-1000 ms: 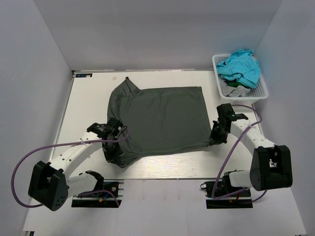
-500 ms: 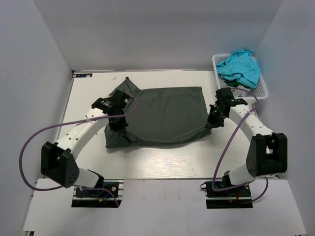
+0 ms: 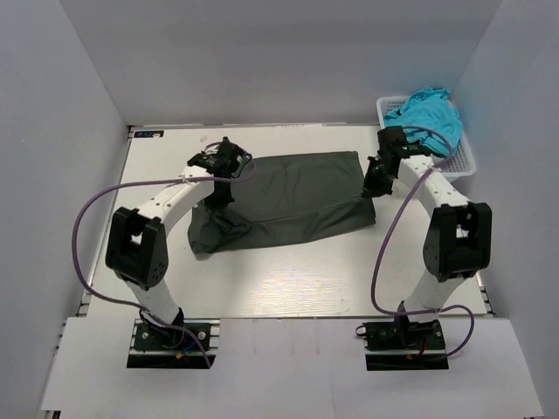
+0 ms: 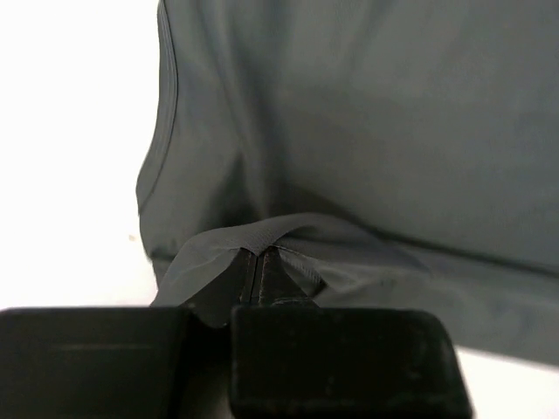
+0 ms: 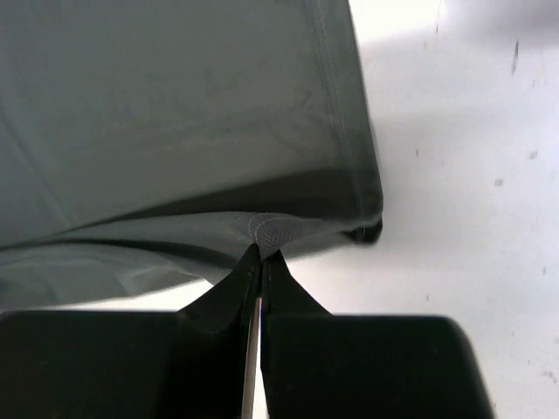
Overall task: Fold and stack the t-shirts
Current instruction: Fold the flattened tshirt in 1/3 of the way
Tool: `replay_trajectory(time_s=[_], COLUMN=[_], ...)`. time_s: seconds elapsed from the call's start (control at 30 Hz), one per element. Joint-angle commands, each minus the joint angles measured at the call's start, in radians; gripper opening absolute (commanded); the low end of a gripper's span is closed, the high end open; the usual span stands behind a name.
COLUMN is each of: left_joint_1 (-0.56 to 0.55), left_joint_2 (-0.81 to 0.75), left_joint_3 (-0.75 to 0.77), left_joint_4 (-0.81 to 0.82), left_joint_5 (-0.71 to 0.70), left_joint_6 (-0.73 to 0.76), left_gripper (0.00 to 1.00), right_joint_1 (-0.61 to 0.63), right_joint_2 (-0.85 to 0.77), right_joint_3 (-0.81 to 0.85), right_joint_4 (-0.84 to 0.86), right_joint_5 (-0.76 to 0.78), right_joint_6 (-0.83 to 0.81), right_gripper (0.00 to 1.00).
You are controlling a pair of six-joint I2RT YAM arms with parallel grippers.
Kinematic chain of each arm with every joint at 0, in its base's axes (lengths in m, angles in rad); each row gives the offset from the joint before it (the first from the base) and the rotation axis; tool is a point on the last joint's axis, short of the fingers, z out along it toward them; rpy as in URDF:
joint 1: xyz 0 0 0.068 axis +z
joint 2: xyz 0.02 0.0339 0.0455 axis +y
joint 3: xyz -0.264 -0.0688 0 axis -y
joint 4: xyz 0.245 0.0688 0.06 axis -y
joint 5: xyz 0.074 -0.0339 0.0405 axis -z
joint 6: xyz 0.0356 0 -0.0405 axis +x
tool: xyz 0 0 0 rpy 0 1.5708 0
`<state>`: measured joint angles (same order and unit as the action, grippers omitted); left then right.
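The dark charcoal-grey t-shirt (image 3: 288, 196) lies across the middle of the white table, its near part carried over towards the far edge. My left gripper (image 3: 222, 177) is shut on the shirt's near left edge and holds it over the far left part; the wrist view shows the hem pinched (image 4: 258, 249). My right gripper (image 3: 371, 182) is shut on the shirt's near right corner above the middle of its right edge, with the cloth pinched (image 5: 260, 247). A turquoise t-shirt (image 3: 428, 118) and a light grey one (image 3: 417, 160) lie in the basket.
The white lattice basket (image 3: 463, 161) stands at the far right corner, close to my right arm. Purple cables loop from both arms over the table's left and right sides. Grey walls enclose the table on three sides.
Both grippers have moved away from the near edge towards the far edge, each carrying its part of the dark shirt's near edge, so the shirt now looks shorter from front to back.
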<state>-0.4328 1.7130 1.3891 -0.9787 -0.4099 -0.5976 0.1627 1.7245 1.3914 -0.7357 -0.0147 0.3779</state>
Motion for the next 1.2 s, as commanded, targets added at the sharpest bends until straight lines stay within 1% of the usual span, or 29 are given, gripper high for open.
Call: replay_trajectory(time_s=[0.0, 0.1, 0.13, 0.17, 0.27, 0.3, 0.33, 0.37, 0.4, 0.43, 0.47, 0.53, 0.57, 0.63, 0.67, 0.7, 0.77, 0.8, 0.83, 0.87, 0.9, 0.93, 0.97, 1.0, 1.03, 1.07, 1.1, 1.13, 1.17], left_joint_1=[0.043, 0.071, 0.071, 0.084, 0.107, 0.108, 0.12, 0.12, 0.13, 0.143, 0.143, 0.169, 0.169, 0.169, 0.169, 0.169, 0.169, 0.169, 0.169, 0.169, 0.169, 0.169, 0.169, 0.169, 0.169, 0.169, 0.169, 0.169, 0.169], left_joint_2=[0.039, 0.114, 0.132, 0.173, 0.229, 0.262, 0.279, 0.295, 0.31, 0.324, 0.333, 0.343, 0.333, 0.283, 0.257, 0.188, 0.096, 0.041, -0.019, -0.146, -0.212, -0.272, -0.327, -0.417, -0.45, -0.476, -0.512, -0.524, -0.533], left_joint_3=[0.076, 0.136, 0.171, 0.191, 0.241, 0.252, 0.27, 0.283, 0.297, 0.33, 0.346, 0.392, 0.402, 0.393, 0.374, 0.314, 0.217, 0.095, 0.03, -0.099, -0.163, -0.218, -0.27, -0.364, -0.405, -0.447, -0.519, -0.551, -0.582], left_joint_4=[0.046, 0.104, 0.121, 0.142, 0.217, 0.235, 0.248, 0.248, 0.249, 0.233, 0.233, 0.201, 0.201, 0.187, 0.187, 0.177, 0.176, 0.176, 0.207, 0.222, 0.239, 0.259, 0.259, 0.259, 0.259, 0.244, 0.232, 0.232, 0.247], left_joint_5=[-0.049, -0.049, -0.049, -0.038, -0.026, 0.006, 0.028, 0.039, 0.069, 0.069, 0.069, 0.069, 0.082, 0.111, 0.138, 0.138, 0.152, 0.161, 0.174, 0.209, 0.209, 0.209, 0.209, 0.209, 0.209, 0.209, 0.209, 0.209, 0.224], left_joint_6=[0.019, 0.059, 0.073, 0.096, 0.172, 0.198, 0.223, 0.232, 0.254, 0.254, 0.254, 0.254, 0.245, 0.236, 0.225, 0.207, 0.144, 0.119, 0.075, 0.055, 0.036, 0.016, 0.003, -0.011, -0.028, -0.069, -0.086, -0.111, -0.122], left_gripper=[0.0, 0.0, 0.0, 0.0, 0.0, 0.13, 0.36, 0.56, 0.81, 1.0, 1.0, 1.0, 1.0, 1.0, 1.0, 1.0, 1.0, 1.0, 1.0, 1.0, 1.0, 1.0, 1.0, 1.0, 1.0, 1.0, 1.0, 1.0, 1.0], right_joint_1=[-0.008, -0.014, -0.014, -0.018, -0.019, -0.019, -0.019, -0.019, -0.019, -0.02, -0.019, -0.017, -0.018, -0.012, -0.009, -0.008, -0.006, -0.006, -0.005, -0.005, -0.008, -0.008, -0.011, -0.014, -0.014, -0.017, -0.018, -0.029, -0.032], right_joint_2=[0.066, 0.136, 0.182, 0.194, 0.262, 0.282, 0.296, 0.326, 0.331, 0.342, 0.351, 0.343, 0.327, 0.273, 0.256, 0.219, 0.16, 0.138, 0.072, 0.054, 0.032, -0.015, -0.028, -0.049, -0.063, -0.072, -0.075, -0.078, -0.078], right_joint_3=[0.082, 0.144, 0.156, 0.203, 0.263, 0.273, 0.297, 0.308, 0.326, 0.351, 0.363, 0.403, 0.408, 0.379, 0.361, 0.319, 0.195, 0.157, 0.05, 0.017, -0.012, -0.093, -0.115, -0.135, -0.172, -0.205, -0.235, -0.25, -0.261], right_joint_4=[-0.005, -0.004, -0.001, -0.005, -0.013, -0.013, -0.013, -0.016, -0.019, -0.024, -0.027, -0.036, -0.033, -0.008, 0.004, 0.018, 0.073, 0.088, 0.132, 0.146, 0.154, 0.163, 0.179, 0.18, 0.182, 0.186, 0.187, 0.191, 0.191], right_joint_5=[0.042, 0.056, 0.067, 0.071, 0.061, 0.059, 0.058, 0.056, 0.056, 0.056, 0.058, 0.093, 0.097, 0.084, 0.075, 0.061, -0.016, -0.051, -0.079, -0.088, -0.094, -0.091, -0.073, -0.058, -0.045, 0.005, 0.01, 0.048, 0.053], right_joint_6=[-0.011, -0.011, -0.008, -0.005, -0.002, -0.002, -0.005, -0.005, -0.014, -0.019, -0.036, -0.051, -0.059, -0.079, -0.083, -0.086, -0.089, -0.091, -0.097, -0.096, -0.096, -0.09, -0.076, -0.07, -0.066, -0.051, -0.042, -0.022, -0.011], right_gripper=[0.0, 0.0, 0.0, 0.0, 0.0, 0.0, 0.1, 0.22, 0.36, 0.46, 0.52, 0.6, 0.75, 0.9, 0.9, 0.9, 0.9, 0.9, 0.9, 0.9, 0.9, 0.9, 0.9, 0.9, 0.9, 0.9, 0.9, 0.9, 0.9])
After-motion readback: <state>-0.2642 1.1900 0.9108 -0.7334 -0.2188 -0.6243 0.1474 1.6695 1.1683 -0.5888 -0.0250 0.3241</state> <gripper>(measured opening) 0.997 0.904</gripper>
